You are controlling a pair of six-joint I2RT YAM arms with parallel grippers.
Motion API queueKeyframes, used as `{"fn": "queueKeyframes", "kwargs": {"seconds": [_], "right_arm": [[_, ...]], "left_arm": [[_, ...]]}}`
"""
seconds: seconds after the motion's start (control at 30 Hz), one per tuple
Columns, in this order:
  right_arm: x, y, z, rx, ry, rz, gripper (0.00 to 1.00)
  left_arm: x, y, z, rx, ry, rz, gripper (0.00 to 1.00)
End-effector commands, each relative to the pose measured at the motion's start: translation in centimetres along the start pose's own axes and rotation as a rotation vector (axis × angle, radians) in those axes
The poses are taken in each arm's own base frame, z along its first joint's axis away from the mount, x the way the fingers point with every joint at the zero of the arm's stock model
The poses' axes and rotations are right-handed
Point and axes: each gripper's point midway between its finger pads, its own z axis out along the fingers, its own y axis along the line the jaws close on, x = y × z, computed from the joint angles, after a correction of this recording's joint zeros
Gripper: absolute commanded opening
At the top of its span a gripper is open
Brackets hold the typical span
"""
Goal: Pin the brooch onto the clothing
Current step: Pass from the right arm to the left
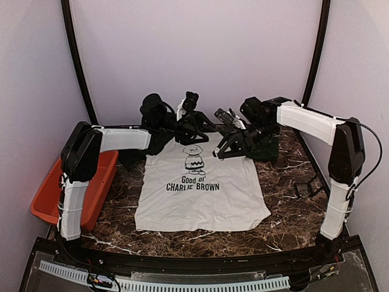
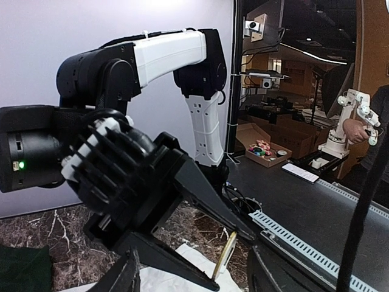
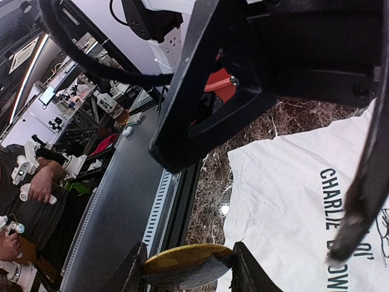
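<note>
The white T-shirt (image 1: pixel 200 194) with its "Charlie Brown" print lies flat on the marble table, and its hem shows in the right wrist view (image 3: pixel 285 201). Both arms meet above its collar. My right gripper (image 3: pixel 185 267) is shut on the brooch (image 3: pixel 182 258), a round yellow disc held by its edges. From the left wrist, the brooch (image 2: pixel 223 254) appears edge-on between the right gripper's black fingertips (image 2: pixel 213 281). My left gripper (image 2: pixel 194 283) stands open, its two fingers on either side of the brooch and apart from it. In the top view the left gripper (image 1: pixel 209 129) and right gripper (image 1: pixel 220 143) nearly touch.
An orange bin (image 1: pixel 45 194) sits at the table's left edge. A small black object (image 1: pixel 309 185) lies on the marble at the right. Dark green cloth (image 1: pixel 267 149) bunches under the right arm. A slotted rail (image 1: pixel 182 283) runs along the near edge.
</note>
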Motion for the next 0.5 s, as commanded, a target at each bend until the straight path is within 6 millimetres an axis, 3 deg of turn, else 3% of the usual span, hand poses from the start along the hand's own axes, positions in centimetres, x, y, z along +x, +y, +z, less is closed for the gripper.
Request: {"fn": "queueKeyframes", "kwargs": {"seconds": [0.0,0.13,0.47], "right_arm": [[-1.4,0.9,-0.1,-0.020,-0.015,-0.022,0.40],[-1.3,0.7,0.0,-0.026,-0.015,-0.010,0.40],[-1.2,0.5,0.1,-0.038,-0.022,0.005,0.40]], "left_arm": [[-0.5,-3.6,0.9,0.164,0.082,0.043,0.58],[0.2,-3.8,1.3,0.187,0.092,0.026,0.47],[1.8,-4.7,2.4,0.251,0.137,-0.023,0.39]]}}
